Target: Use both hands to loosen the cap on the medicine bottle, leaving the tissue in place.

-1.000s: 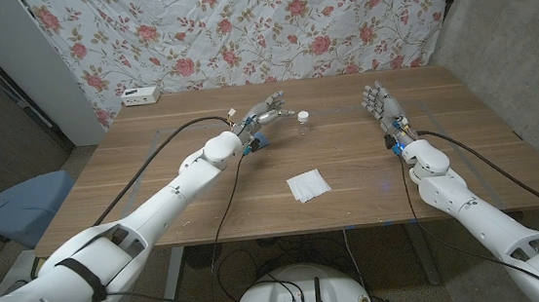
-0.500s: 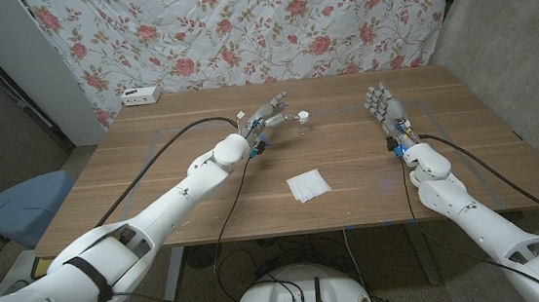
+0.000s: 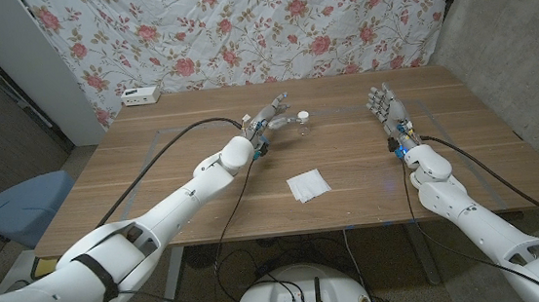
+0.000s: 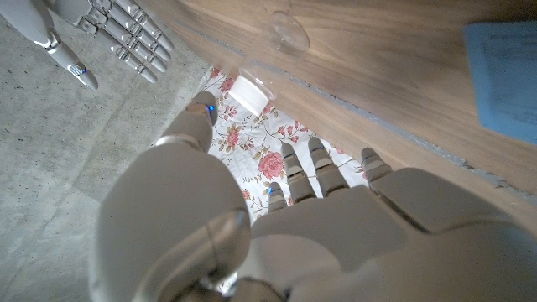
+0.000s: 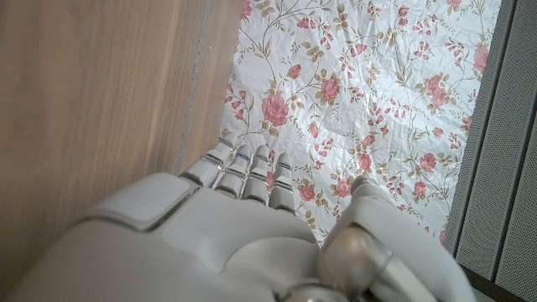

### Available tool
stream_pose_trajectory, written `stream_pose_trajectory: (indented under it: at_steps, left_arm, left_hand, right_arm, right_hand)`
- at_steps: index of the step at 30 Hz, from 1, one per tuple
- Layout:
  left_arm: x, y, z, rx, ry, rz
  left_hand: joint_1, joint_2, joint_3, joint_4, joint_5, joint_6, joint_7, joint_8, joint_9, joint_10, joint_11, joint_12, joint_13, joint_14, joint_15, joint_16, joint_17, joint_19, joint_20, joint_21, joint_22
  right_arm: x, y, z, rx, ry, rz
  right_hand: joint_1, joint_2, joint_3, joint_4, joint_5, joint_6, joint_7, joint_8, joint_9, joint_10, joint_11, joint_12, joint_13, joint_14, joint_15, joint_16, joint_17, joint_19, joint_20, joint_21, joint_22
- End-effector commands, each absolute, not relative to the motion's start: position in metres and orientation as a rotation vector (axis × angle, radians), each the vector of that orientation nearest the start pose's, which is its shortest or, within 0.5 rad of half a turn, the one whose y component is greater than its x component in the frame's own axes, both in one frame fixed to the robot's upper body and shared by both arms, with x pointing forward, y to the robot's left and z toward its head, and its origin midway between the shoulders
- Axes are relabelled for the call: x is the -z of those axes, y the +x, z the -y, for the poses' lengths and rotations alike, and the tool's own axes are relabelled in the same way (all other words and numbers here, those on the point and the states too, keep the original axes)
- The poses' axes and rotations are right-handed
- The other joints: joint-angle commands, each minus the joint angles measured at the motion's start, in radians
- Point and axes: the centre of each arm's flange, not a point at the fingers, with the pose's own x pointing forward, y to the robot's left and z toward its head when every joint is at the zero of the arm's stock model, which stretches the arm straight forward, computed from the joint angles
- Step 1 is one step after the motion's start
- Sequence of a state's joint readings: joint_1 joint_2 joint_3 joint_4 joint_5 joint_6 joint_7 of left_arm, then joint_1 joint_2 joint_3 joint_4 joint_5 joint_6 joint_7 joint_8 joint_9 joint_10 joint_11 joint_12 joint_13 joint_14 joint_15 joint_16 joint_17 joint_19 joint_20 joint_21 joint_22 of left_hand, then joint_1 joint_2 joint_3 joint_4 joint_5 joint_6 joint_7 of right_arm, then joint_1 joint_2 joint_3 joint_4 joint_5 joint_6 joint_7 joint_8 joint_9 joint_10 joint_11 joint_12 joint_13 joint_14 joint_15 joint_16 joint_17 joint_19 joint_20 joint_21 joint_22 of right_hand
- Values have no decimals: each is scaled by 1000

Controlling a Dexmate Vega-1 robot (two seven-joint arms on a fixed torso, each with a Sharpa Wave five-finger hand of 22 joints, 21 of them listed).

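Head view: medicine bottle [image 3: 303, 119] stands at 12 o'clock of the tissue [image 3: 308, 185]; left hand [image 3: 268, 113], fingers spread and empty, just beside it, reaching. Right hand [image 3: 383, 103] waits spread, well apart. Left wrist view: white cap [image 4: 251, 92] ungripped; next, the left hand must clasp the bottle

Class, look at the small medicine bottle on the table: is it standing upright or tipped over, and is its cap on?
Upright, cap on. The medicine bottle stands on its base on the table with its white cap on top, just beyond the left hand, which is not gripping it.
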State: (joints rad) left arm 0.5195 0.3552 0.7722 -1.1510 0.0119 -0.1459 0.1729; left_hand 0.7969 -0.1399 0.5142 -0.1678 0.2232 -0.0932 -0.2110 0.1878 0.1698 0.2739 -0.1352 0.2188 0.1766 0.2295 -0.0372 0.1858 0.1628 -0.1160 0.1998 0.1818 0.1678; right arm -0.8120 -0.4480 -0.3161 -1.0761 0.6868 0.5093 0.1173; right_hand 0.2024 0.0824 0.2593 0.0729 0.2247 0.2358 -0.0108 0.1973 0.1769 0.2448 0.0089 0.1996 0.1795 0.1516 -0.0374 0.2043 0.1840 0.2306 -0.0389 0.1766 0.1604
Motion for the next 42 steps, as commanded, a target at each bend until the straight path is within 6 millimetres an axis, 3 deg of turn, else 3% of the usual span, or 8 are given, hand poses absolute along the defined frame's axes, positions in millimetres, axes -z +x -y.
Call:
stream_pose_trajectory:
  at_steps: [1, 14, 38, 40, 42]
  left_arm:
    - [-1, 688, -101, 196, 719, 665]
    - [4, 698, -93, 193, 721, 665]
    - [13, 710, -85, 254, 710, 607]
    - [14, 711, -84, 254, 714, 599]
    - [15, 712, -83, 265, 719, 599]
  left_hand:
    - [23, -2, -10, 0, 10, 5, -5, 3, 4, 28, -2, 9, 2, 26, -89, 9, 1, 4, 1, 5, 1]
    - [61, -7, -36, 4, 19, 22, -4, 4, 4, 95, -6, 7, 1, 106, -108, 11, 1, 44, -38, 10, 0]
    - [73, -10, -62, 10, 23, 12, 6, -5, 4, 98, 4, -12, 1, 123, -92, -2, 0, 52, -40, 4, 0]
    - [74, -11, -65, 10, 24, 9, 6, -6, 4, 98, 5, -13, 1, 120, -90, -4, 0, 50, -42, 3, 0]
    - [74, -13, -68, 11, 25, 9, 5, -5, 4, 97, 7, -14, 2, 121, -88, -4, 0, 44, -39, 1, 0]
  right_arm:
    - [46, 661, 337, -122, 121, 695]
    - [49, 661, 340, -111, 128, 691]
    - [47, 664, 339, -117, 126, 693]
    - [47, 665, 339, -117, 128, 692]
    - [47, 665, 339, -116, 129, 691]
  right_hand:
    - [-4, 4, 1, -8, -5, 12, -2, -1, 3, 2, -5, -4, 2, 3, -17, -5, 3, 1, -89, 5, 5]
    - [-7, 6, 1, -10, -6, 13, -3, -3, 3, 2, -6, -5, 2, 4, -16, -6, 4, 1, -87, 6, 5]
    - [-11, 7, 2, -12, -8, 13, -5, -5, 3, 3, -11, -7, 3, 4, -15, -7, 4, 4, -86, 8, 5]
    - [-11, 7, 2, -12, -8, 13, -5, -5, 3, 5, 2, -7, 3, 4, -15, -8, 5, 3, -86, 8, 5]
    - [-12, 8, 2, -13, -8, 12, -4, -5, 3, 5, -7, -7, 3, 4, -15, -8, 5, 4, -86, 8, 5]
